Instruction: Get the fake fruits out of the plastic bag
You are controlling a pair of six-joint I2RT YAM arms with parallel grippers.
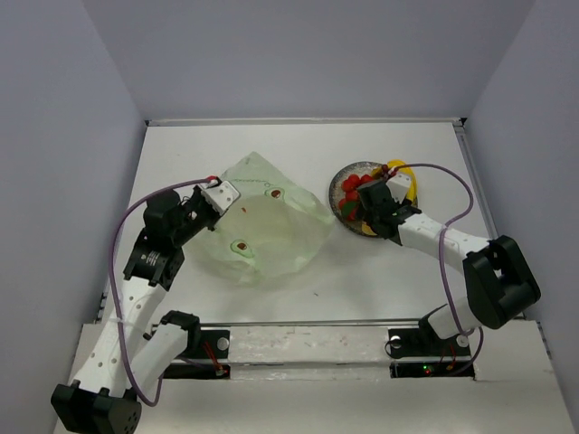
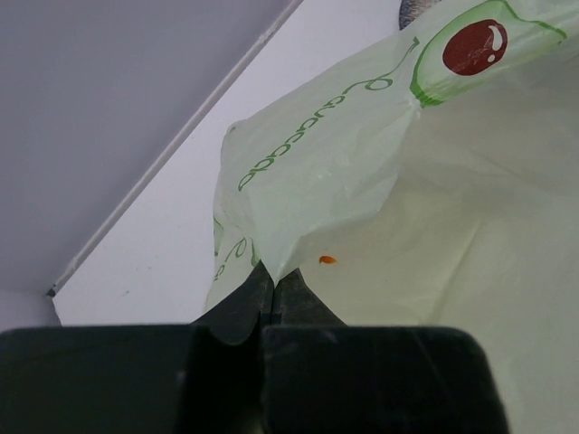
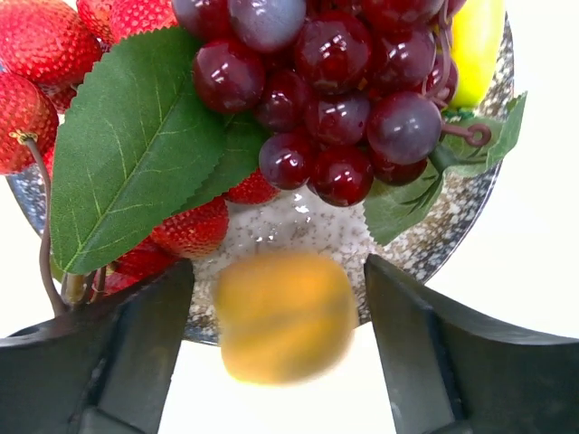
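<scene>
The left claw (image 2: 273, 291) is right up close, and its two fingers are squeezed together on a bit of the plastic bag (image 2: 407, 226). It holds the bag's left edge up. The bag lies in the middle of the table (image 1: 407, 271), a little toward the left edge. I can see no fruit lumps through it, so I think it is empty.

Over on the right, nearer the far edge, is the grey plate (image 3: 452, 235). The red berries (image 3: 36, 45), the grapes (image 3: 335, 99) and the banana (image 3: 475, 36) are piled on it. The right claw (image 3: 279, 267) hangs over the plate's near rim with its fingers wide apart. The yellow-orange round fruit (image 3: 285, 316) is between them, blurry, and touching neither finger.

I think this is the last step: the last fruit is going onto the plate. Next the right claw should lift straight up and not bump the fruit, since it could roll off the rim. Then the left claw can let the bag go.
</scene>
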